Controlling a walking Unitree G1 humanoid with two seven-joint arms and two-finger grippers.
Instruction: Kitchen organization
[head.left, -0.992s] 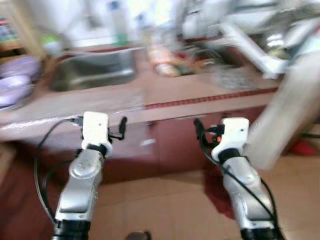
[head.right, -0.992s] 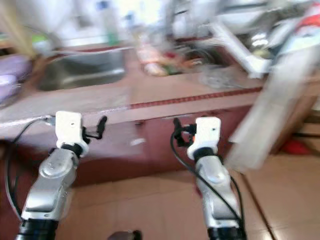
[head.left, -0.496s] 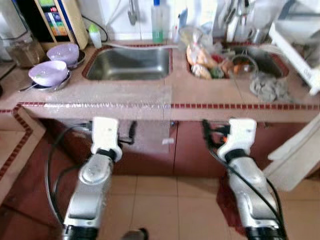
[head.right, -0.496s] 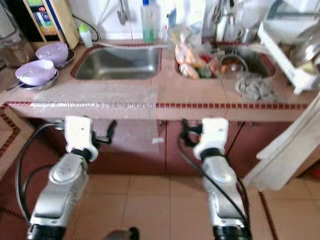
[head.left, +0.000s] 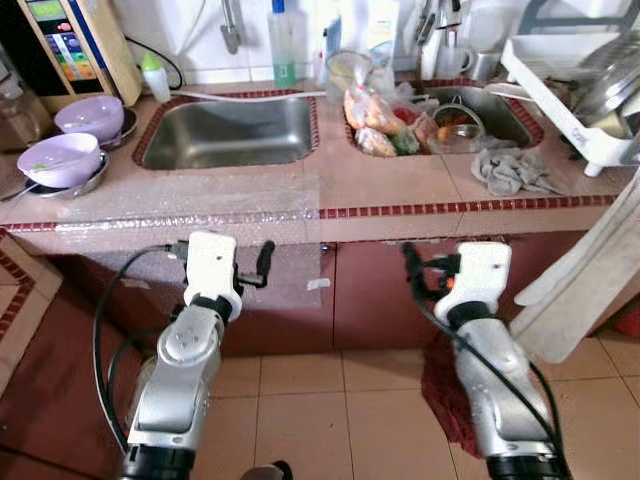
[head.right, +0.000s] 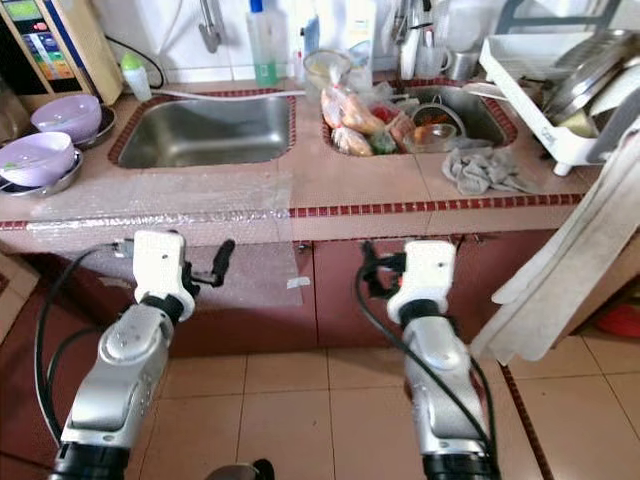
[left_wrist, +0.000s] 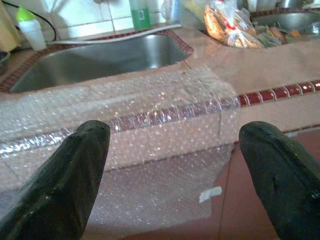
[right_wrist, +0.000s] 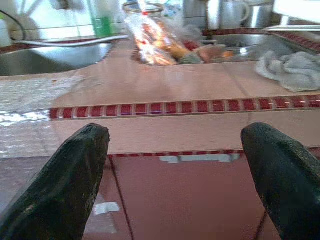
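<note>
Both grippers, left (left_wrist: 170, 165) and right (right_wrist: 175, 170), hung with fingers spread wide before the counter (head.left: 400, 180), level with its edge, facing bubble wrap (head.left: 190, 205) draped over it below the sink (head.left: 225, 130), bags (head.left: 375, 115) further right.

pink counter (head.left: 380, 185) under bubble wrap (head.left: 190, 205), rag (head.left: 510, 170)

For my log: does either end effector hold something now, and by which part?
Nothing is held. The left end effector and right end effector are open, empty, before the counter.
</note>
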